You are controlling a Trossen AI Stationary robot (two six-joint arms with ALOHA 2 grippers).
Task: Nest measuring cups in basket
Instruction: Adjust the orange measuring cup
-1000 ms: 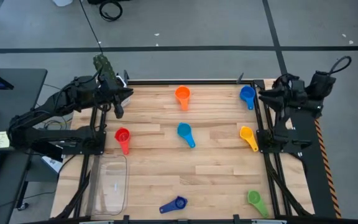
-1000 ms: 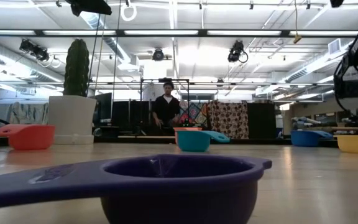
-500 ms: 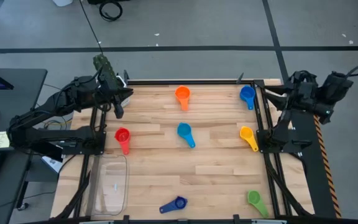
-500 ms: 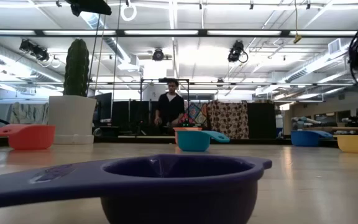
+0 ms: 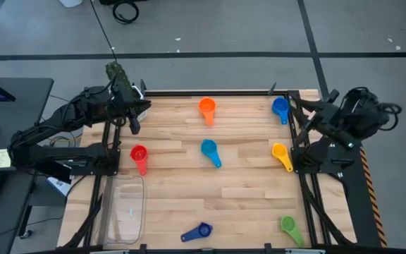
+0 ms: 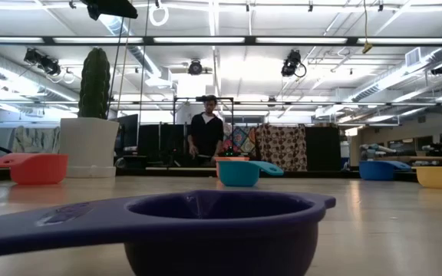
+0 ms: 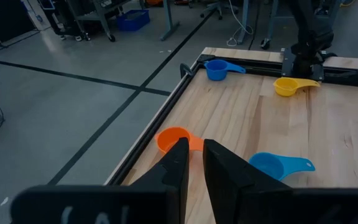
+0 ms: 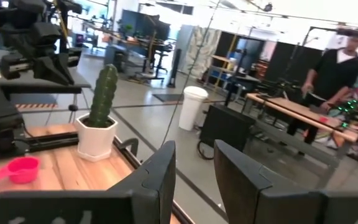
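Note:
Several measuring cups lie apart, bowls up, on the wooden table: orange [image 5: 206, 108], blue [image 5: 280, 107], light blue [image 5: 210, 152], yellow [image 5: 281, 155], red [image 5: 139, 155], green [image 5: 290, 226] and dark blue [image 5: 197, 232]. The clear basket [image 5: 125, 208] rests flat at the near left with no cup in it. My left gripper [image 7: 194, 144] hovers above the far left corner, its fingers a narrow gap apart around nothing, with the orange cup [image 7: 174, 138] beyond. My right gripper [image 8: 191, 149] is raised at the far right edge [image 5: 314, 121], open around nothing.
A green cactus in a white pot [image 8: 98, 124] stands in the far left corner. Black rails [image 5: 217, 92] run along the table's edges. A person [image 6: 208, 134] stands at a bench in the room behind. The dark blue cup [image 6: 221, 230] fills the front of the low view.
My right arm has drawn back toward the table's right edge and risen out of the low view, and its wrist has turned. The left arm and all the cups have stayed where they were.

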